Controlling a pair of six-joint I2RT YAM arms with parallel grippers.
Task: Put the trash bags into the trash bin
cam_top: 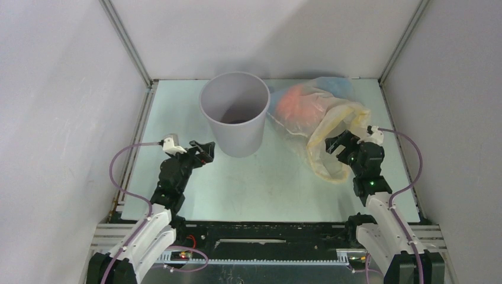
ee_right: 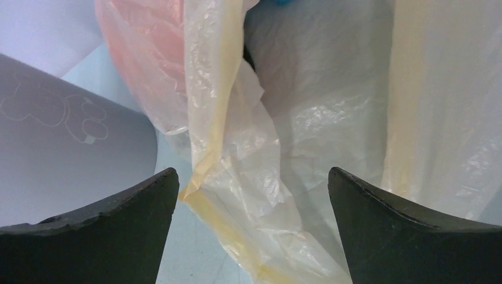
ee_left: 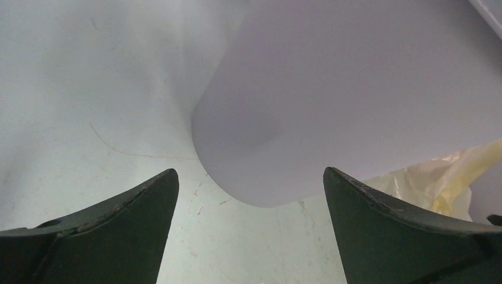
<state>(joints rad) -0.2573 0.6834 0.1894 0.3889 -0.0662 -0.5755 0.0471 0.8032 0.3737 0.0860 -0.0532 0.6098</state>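
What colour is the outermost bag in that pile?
The outermost bag is pale yellow, clearest in the right wrist view.

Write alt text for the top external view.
A grey bin stands upright at the table's far middle, with pink, yellow and blue bags heaped on the table to its right. The left gripper is open by the bin's near-left side; the right gripper is open at the yellow bag's near edge.

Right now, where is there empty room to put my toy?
The widest bare table is in front of the trash bin, between the left gripper and right gripper. A narrow strip lies left of the bin. The far right is crowded with trash bags.
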